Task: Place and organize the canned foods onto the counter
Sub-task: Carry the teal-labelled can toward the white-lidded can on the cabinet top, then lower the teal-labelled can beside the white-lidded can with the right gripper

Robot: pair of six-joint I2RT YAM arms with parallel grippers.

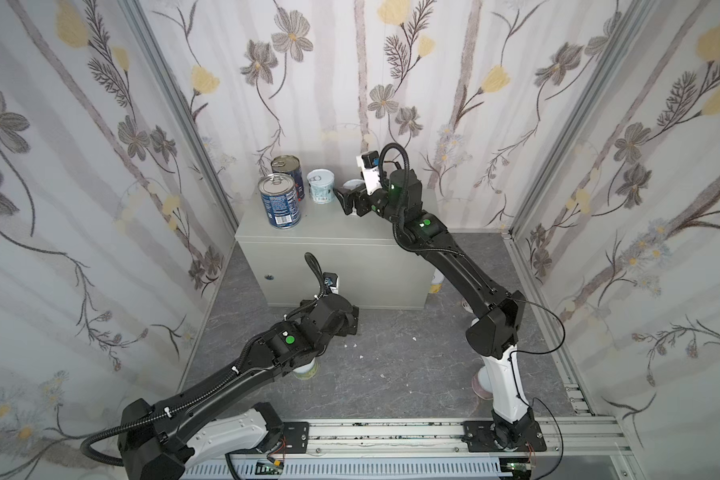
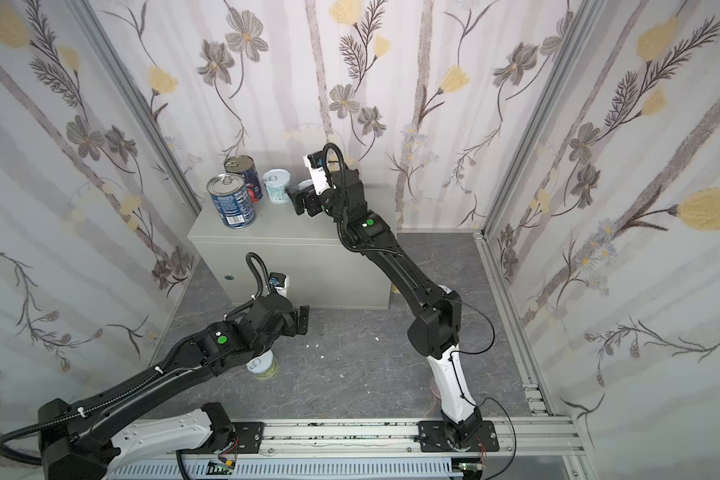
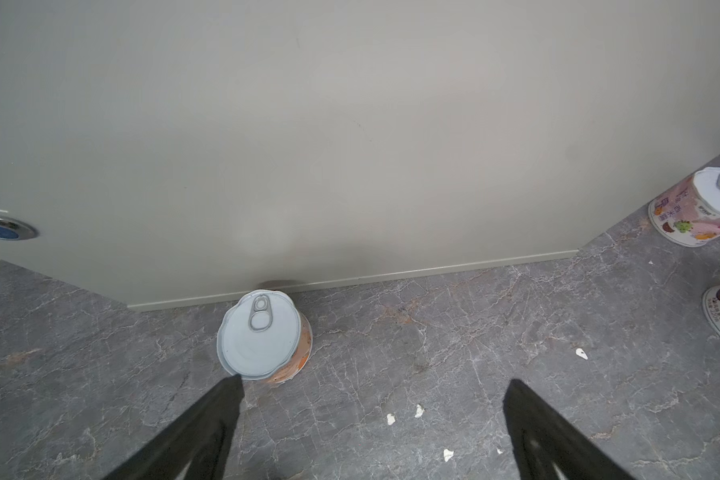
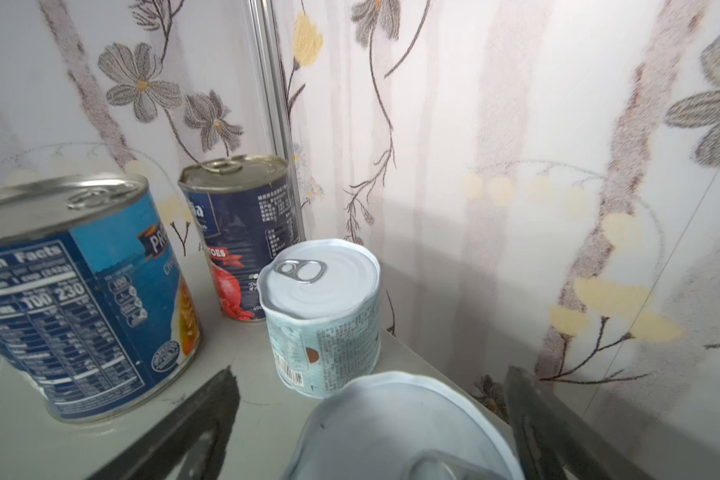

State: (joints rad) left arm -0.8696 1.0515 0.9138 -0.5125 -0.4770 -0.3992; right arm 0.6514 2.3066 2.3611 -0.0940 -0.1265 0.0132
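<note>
**Four cans up on the table**

A tall blue can [image 1: 280,201], a darker tall can [image 1: 288,174] and a short pale can [image 1: 321,185] stood on the table [image 1: 329,235], near its back left corner. A second short can [image 4: 400,419] sat on the table too, between the right jaws, which were spread wide. The left jaws were spread wide too, low in front of the table, near an orange can [image 3: 262,336] just beside its front wall.

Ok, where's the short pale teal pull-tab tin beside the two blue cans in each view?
In a top view: short pale teal tin, upper middle, on the grey metal box.
In a top view: likewise, a little further left.
Left wrist: not in it.
Right wrist: centre.
Shared landmark: tall dark blue tomato can beside it.
</note>
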